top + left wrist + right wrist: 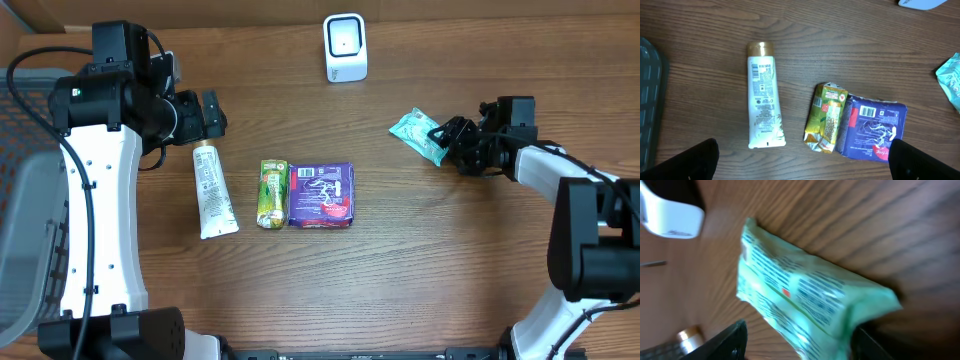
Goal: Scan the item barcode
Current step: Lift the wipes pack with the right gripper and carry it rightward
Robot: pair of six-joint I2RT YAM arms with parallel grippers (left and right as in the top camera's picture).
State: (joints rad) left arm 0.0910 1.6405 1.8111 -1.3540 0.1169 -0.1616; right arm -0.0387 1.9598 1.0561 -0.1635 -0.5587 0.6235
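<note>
Showing only from right wrist: print on green packet point(810, 305) inside right gripper point(800, 339), grip unclear; left gripper point(212, 113) splayed.

Overhead: straight down, whole table point(400, 260). Left wrist: high, downward. Right wrist: close; green packet point(800, 300) shared overhead.

Wooden table point(420, 260): white tube point(211, 190), green carton point(272, 194), purple pack point(322, 195), scanner point(345, 48).

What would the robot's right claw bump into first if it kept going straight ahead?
The crinkled mint-green plastic packet: it lies right between the fingers of the right gripper. Whether they grip it is unclear.
</note>
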